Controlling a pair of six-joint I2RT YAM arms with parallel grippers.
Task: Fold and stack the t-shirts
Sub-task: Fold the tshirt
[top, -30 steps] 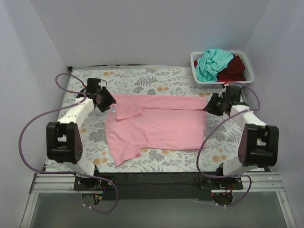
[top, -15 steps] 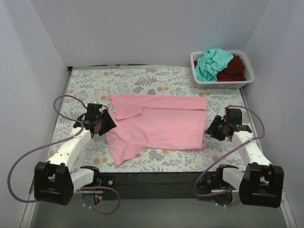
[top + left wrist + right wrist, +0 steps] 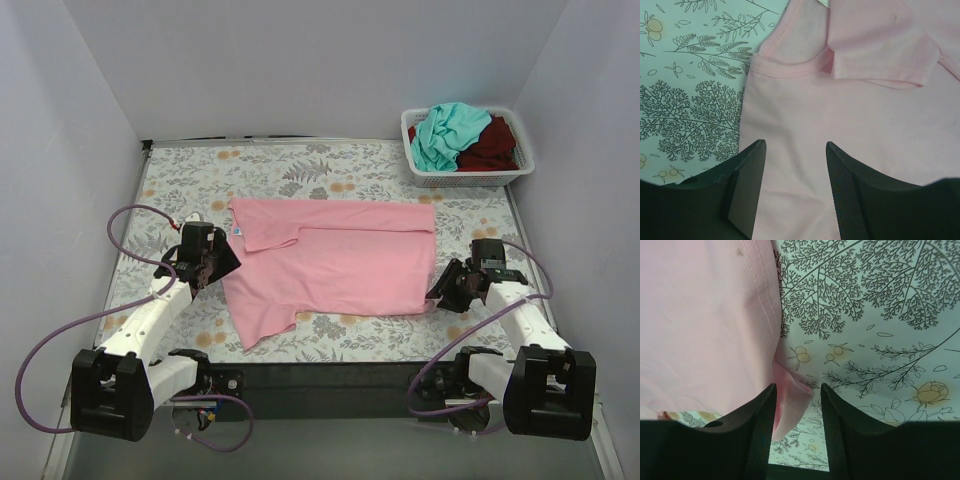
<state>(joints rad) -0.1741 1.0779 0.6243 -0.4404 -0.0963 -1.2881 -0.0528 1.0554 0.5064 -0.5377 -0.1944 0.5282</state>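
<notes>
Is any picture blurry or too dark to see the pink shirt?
Top view: even light, no glare, pink shirt clear. Left wrist view: sharp, seam stitches show, left fingers just dark. Right wrist view: leaf print crisp, right fingers dark too.
</notes>
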